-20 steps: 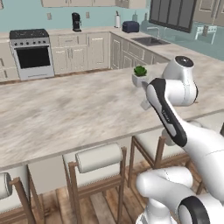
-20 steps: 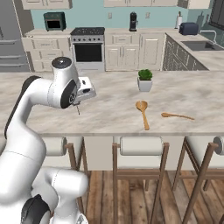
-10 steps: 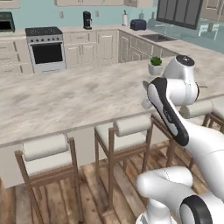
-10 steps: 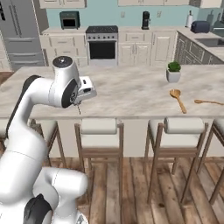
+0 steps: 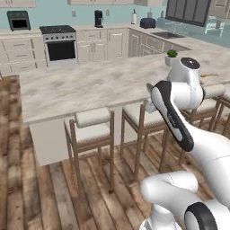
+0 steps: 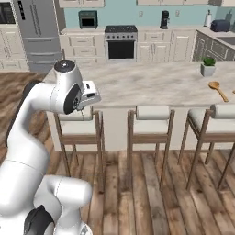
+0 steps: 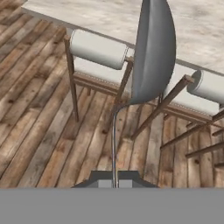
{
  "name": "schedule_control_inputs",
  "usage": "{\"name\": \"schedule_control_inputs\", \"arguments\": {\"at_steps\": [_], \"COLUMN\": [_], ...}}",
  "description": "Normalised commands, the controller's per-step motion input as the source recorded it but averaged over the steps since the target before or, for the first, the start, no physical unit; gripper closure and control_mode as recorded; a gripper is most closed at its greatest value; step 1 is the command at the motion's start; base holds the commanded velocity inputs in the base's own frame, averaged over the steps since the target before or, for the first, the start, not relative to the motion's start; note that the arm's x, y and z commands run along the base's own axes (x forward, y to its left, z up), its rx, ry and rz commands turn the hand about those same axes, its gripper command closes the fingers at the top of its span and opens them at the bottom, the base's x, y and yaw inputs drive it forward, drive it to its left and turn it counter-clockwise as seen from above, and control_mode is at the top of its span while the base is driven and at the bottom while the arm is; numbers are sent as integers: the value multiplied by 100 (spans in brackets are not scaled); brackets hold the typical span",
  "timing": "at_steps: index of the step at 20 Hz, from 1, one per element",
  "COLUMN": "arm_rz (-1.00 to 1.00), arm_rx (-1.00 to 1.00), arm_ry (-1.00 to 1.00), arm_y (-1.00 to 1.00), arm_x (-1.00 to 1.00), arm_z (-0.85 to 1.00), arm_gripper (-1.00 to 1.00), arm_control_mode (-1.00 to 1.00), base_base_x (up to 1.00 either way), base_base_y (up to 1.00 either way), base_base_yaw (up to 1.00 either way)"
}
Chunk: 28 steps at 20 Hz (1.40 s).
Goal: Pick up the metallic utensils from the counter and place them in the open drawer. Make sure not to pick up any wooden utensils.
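Meanwhile the base had swung left along the counter (image 6: pixel 151 87), so the scene slid right and bar stools (image 7: pixel 98 48) came underfoot; I judged it was carrying toward the drawer; my gripper (image 7: pixel 114 183) was clamped on the metal spoon (image 7: pixel 151 52), smooth grey bowl, thin stem; the wooden spoon (image 6: pixel 217 88) lay on marbled stone.

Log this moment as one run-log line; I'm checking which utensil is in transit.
gripper: shut on metal spoon | spoon: over stools and wood floor | wooden spoon: on counter | drawer: not seen
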Motion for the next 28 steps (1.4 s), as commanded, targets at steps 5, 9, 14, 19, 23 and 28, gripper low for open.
{"name": "schedule_control_inputs", "arguments": {"at_steps": [5, 9, 14, 19, 23, 28], "arm_rz": [0, 0, 0, 0, 0, 0], "arm_rx": [0, 0, 0, 0, 0, 0], "arm_ry": [0, 0, 0, 0, 0, 0], "arm_y": [0, 0, 0, 0, 0, 0], "arm_x": [0, 0, 0, 0, 0, 0], "arm_z": [0, 0, 0, 0, 0, 0], "arm_gripper": [100, 100, 100, 100, 100, 100], "arm_control_mode": [100, 100, 100, 100, 100, 100], "base_base_x": [-40, 16, 59, 41, 58, 64], "base_base_y": [100, 100, 100, 100, 100, 100], "base_base_yaw": [-6, -6, -7, -12, -15, -17]}}
